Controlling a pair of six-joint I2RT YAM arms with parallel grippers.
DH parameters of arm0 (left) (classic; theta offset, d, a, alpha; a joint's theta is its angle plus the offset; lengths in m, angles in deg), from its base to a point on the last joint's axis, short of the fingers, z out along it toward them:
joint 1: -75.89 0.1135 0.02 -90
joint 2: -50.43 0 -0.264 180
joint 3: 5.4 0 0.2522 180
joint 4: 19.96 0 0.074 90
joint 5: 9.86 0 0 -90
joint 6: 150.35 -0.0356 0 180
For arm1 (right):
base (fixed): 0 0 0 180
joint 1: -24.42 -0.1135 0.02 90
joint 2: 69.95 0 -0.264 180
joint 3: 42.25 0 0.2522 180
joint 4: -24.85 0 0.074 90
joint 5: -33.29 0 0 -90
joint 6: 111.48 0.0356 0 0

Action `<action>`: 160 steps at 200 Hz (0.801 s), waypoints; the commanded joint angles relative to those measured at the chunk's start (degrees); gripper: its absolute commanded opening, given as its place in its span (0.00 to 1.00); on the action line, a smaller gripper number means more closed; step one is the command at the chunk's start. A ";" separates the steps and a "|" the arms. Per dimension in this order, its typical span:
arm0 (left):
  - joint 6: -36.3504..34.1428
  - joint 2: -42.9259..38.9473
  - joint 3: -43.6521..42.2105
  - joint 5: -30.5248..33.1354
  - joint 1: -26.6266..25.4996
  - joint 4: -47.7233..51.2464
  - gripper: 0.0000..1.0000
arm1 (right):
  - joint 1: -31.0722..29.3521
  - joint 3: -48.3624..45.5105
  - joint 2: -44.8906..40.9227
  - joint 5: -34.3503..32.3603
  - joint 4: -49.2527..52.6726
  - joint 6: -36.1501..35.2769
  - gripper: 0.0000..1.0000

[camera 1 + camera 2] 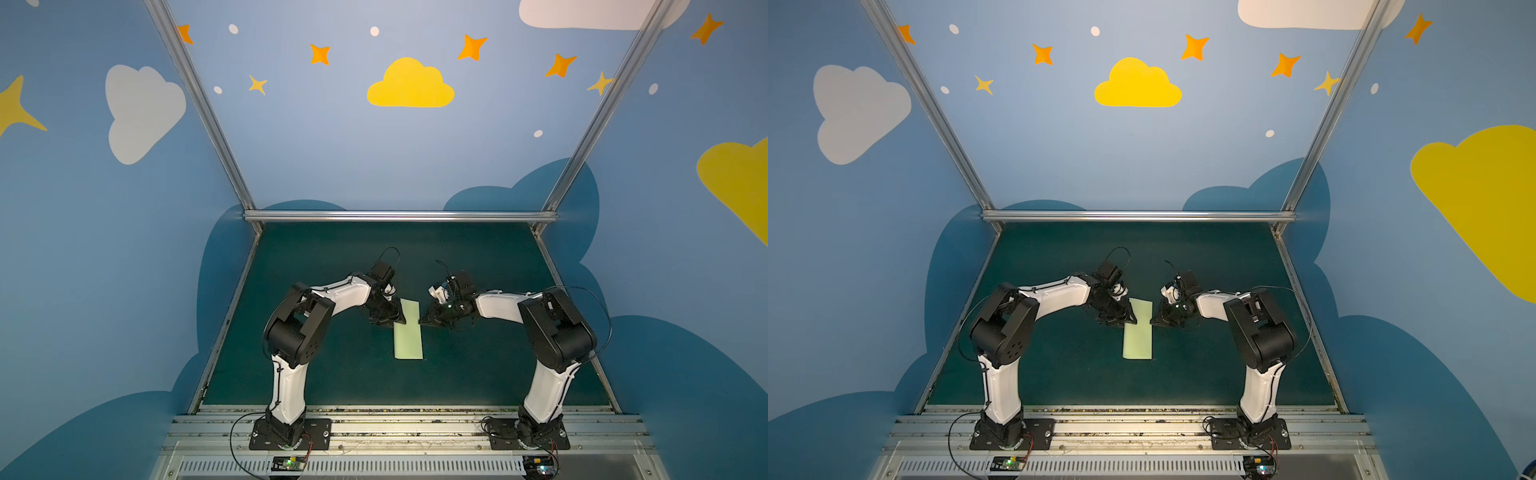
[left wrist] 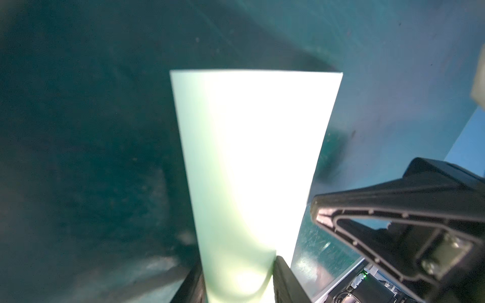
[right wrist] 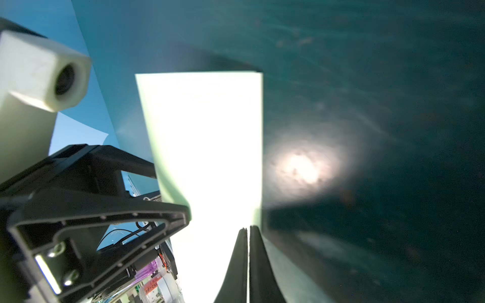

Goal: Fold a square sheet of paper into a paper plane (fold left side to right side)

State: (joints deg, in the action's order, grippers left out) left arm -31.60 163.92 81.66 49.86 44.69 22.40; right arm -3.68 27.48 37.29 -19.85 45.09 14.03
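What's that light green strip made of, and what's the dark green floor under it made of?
The pale-green sheet looks like thin matte paper: flat, with crisp straight edges. The dark green table surface looks like a matte mat, maybe rubber or felt; faint scuffs show, but I cannot tell which.

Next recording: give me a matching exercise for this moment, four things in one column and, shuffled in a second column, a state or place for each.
Things
1. thin pale-green paper sheet
2. black left gripper
3. black right gripper
4. dark green table mat

States or places
A. jaws shut, tip at the paper's right edge
B. lies under the paper
C. jaws apart, at the paper's left edge
D. a narrow rectangle lying between the two grippers

Pairs: 1-D, 2-C, 3-A, 4-B
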 commanded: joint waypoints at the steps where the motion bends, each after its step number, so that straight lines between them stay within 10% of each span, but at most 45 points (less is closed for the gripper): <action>1: -1.08 1.86 0.27 1.62 -0.18 1.67 0.43 | -1.19 2.07 -0.13 -1.21 2.16 -0.96 0.00; 160: -6.27 -5.10 5.51 0.52 2.10 8.79 0.52 | -2.32 -2.96 4.64 -6.09 0.11 -0.79 0.00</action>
State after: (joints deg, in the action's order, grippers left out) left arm -35.01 163.31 84.92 50.60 45.65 27.10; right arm -5.91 27.33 39.76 -20.44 41.72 14.05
